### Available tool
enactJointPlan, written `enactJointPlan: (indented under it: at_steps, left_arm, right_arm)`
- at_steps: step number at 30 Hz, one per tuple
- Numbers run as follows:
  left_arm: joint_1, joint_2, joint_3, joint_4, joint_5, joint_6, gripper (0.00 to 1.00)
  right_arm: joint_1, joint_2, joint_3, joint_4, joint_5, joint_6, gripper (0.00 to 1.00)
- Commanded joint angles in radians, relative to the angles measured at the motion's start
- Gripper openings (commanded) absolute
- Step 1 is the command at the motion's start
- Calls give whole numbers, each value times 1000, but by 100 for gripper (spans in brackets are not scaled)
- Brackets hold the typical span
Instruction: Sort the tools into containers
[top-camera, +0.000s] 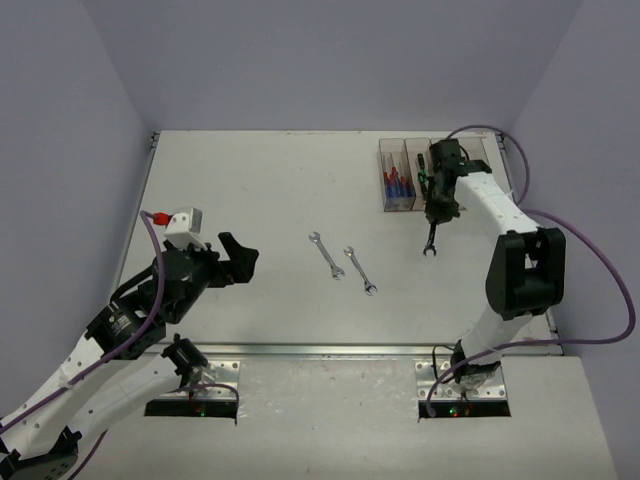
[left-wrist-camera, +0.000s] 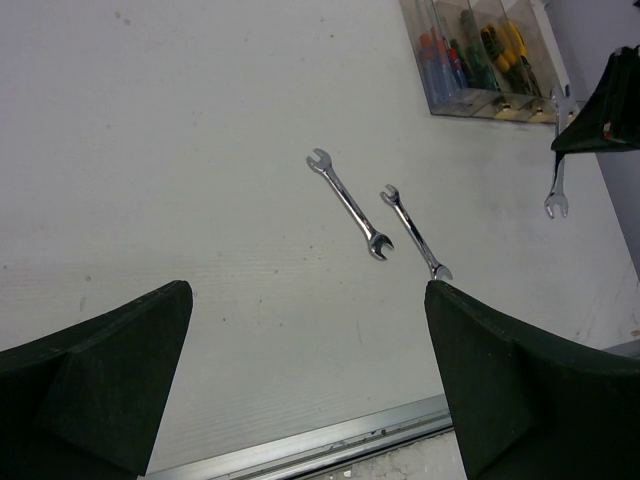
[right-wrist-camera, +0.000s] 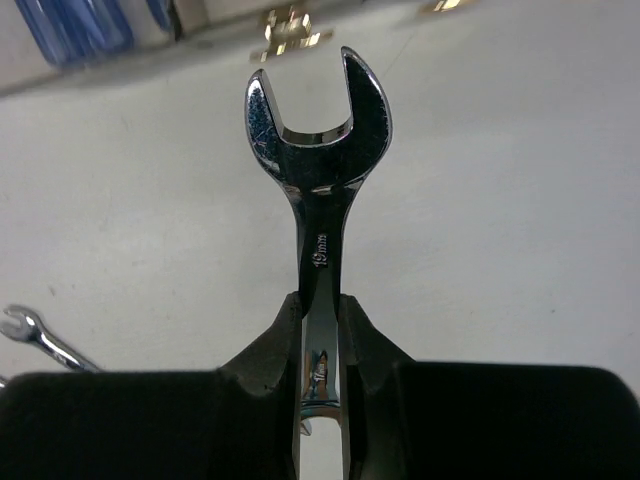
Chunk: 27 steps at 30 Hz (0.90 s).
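Observation:
My right gripper (top-camera: 436, 214) is shut on a silver wrench (right-wrist-camera: 318, 150) that hangs open-end down above the table, just in front of the containers (top-camera: 383, 175). The same wrench (top-camera: 431, 243) dangles below the fingers in the top view. Two more wrenches, one longer (top-camera: 326, 254) and one shorter (top-camera: 360, 269), lie side by side mid-table. The bins hold blue/red screwdrivers (left-wrist-camera: 440, 60), green ones (left-wrist-camera: 470, 40) and yellow-handled pliers (left-wrist-camera: 505, 45). At the near left, my left gripper (top-camera: 240, 262) stands open and empty, well short of the lying wrenches (left-wrist-camera: 349, 204).
The row of bins sits at the far right, partly covered by the right arm (top-camera: 490, 200). A metal strip (top-camera: 350, 349) marks the table's near edge. Lilac walls close in the back and both sides.

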Motion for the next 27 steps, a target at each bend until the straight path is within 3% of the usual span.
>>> enactJointPlan:
  at_steps: [1,18,27]
  left_arm:
    - [-4,-9,-4,46,3,11,100]
    - [-5,-30,-9,54,18,15,100]
    - [-4,-43,-11,60,36,21,100]
  right_arm:
    - [-45,52,171,-38,78,-91,0]
    - [-201,436,740,0,324,-311,0]
    - [-193,465,573,368,465,-477,0]
